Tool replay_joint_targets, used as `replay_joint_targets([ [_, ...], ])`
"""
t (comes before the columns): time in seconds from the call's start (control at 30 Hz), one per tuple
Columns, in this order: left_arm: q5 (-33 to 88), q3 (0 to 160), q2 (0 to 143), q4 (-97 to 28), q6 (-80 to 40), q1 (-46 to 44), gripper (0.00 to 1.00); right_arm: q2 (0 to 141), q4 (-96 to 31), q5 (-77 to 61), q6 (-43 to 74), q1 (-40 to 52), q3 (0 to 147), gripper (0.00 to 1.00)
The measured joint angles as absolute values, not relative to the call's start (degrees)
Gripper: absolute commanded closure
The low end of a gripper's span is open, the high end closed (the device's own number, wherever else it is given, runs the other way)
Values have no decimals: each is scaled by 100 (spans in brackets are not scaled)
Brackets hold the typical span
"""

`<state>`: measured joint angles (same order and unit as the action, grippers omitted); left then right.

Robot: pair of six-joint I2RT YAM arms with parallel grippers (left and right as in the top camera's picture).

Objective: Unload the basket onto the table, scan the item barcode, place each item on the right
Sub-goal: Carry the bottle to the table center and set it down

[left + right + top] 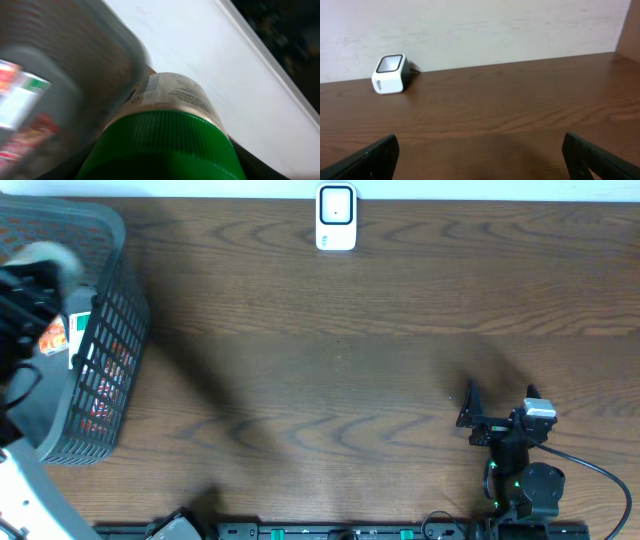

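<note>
Green-lidded jar (165,127) clamped in left gripper (30,285), label print unreadably small (fingers unseen). Splayed wide: right gripper (480,157), scanner (390,74) ahead-left.

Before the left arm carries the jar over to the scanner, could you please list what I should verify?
1. Grip on the green-lidded jar: ok; it sits sharp against the left wrist camera, though the fingers are hidden.
2. Jar clear of the basket: cannot tell; the basket wall is close beside it.
3. Barcode facing outward: cannot tell; the label shows print, but no code can be made out.
4. Scanner in place at the far edge: ok.
5. Table between basket and scanner bare: ok.
6. Right gripper open and out of the path: ok.
</note>
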<state>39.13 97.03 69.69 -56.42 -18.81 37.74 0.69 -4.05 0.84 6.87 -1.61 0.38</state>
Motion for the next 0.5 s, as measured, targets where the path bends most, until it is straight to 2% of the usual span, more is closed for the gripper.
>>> replay_joint_targets([
  [0.2, 3903, 9703, 7024, -5747, -1990, 2141, 32, 67, -405, 84, 687, -161, 38, 1],
  [0.5, 2510, 8973, 7470, -5946, -2060, -226, 32, 69, -403, 84, 687, -161, 38, 1],
])
